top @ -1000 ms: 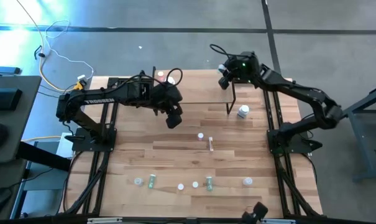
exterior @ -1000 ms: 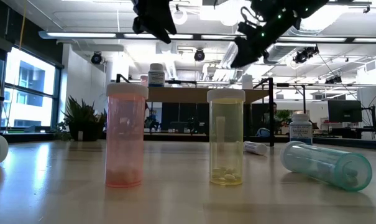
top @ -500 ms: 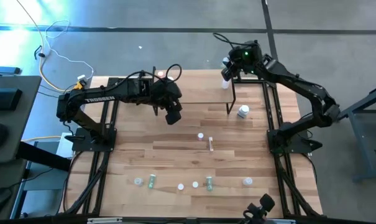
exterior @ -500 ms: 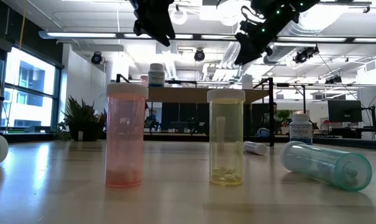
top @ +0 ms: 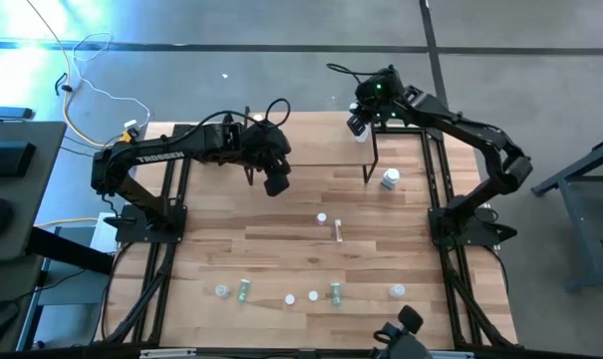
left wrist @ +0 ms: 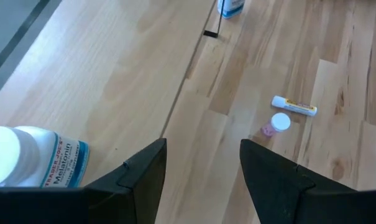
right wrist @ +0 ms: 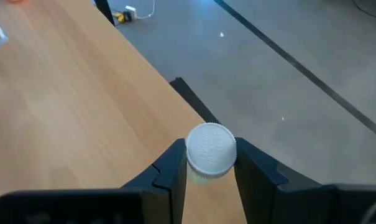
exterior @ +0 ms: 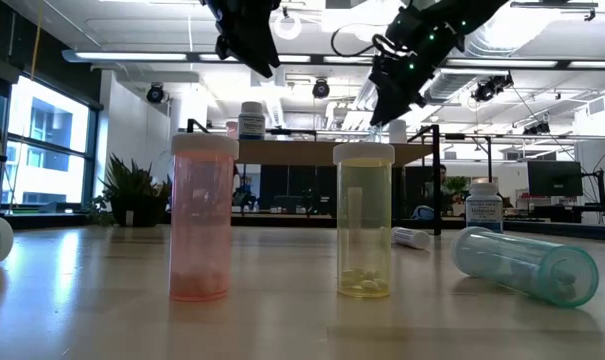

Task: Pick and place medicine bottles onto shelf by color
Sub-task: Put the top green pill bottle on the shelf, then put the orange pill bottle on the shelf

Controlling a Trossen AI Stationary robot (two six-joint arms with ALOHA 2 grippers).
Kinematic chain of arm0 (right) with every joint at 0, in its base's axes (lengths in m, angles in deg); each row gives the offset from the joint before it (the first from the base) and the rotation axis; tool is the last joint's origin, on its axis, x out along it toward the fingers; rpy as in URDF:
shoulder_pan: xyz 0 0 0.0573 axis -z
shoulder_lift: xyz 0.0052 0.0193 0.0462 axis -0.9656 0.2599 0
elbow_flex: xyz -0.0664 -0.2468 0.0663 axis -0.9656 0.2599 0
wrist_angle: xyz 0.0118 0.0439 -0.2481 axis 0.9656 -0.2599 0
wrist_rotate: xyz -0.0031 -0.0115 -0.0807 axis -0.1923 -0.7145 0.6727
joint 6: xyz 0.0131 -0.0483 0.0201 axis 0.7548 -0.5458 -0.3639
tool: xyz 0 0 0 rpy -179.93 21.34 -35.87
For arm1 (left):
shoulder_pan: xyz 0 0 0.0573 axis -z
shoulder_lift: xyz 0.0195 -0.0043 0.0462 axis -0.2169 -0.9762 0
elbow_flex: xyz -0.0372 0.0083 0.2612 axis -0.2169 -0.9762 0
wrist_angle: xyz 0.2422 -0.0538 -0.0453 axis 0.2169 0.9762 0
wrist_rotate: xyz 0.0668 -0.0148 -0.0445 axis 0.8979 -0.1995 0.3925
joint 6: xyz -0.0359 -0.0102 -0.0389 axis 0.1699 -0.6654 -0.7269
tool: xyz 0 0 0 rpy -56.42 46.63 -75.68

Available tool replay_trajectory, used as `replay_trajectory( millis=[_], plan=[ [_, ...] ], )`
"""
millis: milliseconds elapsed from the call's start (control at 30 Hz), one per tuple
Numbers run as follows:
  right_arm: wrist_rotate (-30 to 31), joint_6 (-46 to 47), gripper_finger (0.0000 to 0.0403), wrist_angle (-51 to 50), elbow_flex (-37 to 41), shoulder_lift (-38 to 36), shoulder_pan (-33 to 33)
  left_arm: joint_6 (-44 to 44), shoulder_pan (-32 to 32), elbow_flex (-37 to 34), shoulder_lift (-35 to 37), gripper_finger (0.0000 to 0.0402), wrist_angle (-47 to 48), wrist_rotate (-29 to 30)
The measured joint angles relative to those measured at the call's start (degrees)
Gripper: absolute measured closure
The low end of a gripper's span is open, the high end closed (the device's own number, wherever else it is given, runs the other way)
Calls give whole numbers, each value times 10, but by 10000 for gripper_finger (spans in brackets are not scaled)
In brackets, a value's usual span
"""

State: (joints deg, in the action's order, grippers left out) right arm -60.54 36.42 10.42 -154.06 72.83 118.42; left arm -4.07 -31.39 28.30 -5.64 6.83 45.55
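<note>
The shelf (top: 321,142) is a light-wood board on black legs at the table's far side. My right gripper (right wrist: 210,163) hangs over its far right corner, shut on a white-capped medicine bottle (right wrist: 210,149) that also shows in the high view (top: 360,133). My left gripper (left wrist: 203,168) is open and empty above the shelf's near edge (left wrist: 175,106). A white melatonin bottle (left wrist: 26,163) stands on the shelf beside it. Several small bottles stand or lie along the table's near side (top: 313,295). My right gripper pinches the white bottle by the sides of its ribbed cap (right wrist: 191,157), one finger on each side. The fingers come from above, pointing down. The bottle is upright over the shelf's corner; I cannot tell whether its base rests on the board.
A white jar (top: 390,179) stands on the table by the shelf's right leg. A white-capped pink vial (left wrist: 276,123) and a lying tube (left wrist: 294,106) sit mid-table. Close to the low camera stand a pink bottle (exterior: 200,215) and a yellow one (exterior: 364,220); a teal bottle (exterior: 527,264) lies there too.
My right gripper, still shut on the white bottle, has come down toward the shelf and shifted a little toward the table's left.
</note>
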Motion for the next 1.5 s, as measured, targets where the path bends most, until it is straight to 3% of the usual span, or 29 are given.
replay_trajectory(
  millis=[500,933,1300,1500],
  plan=[
    [-5,-6,302,-9,0,23,0,0,0,0,0,206,0,1],
    [-5,-3,236,-29,-2,24,0,0,0,0,0,206,0,1],
    [-5,-3,222,-73,-69,23,0,0,0,0,0,203,2,1],
    [-5,12,222,-92,-96,23,0,-15,0,0,0,177,26,1]
  ],
)
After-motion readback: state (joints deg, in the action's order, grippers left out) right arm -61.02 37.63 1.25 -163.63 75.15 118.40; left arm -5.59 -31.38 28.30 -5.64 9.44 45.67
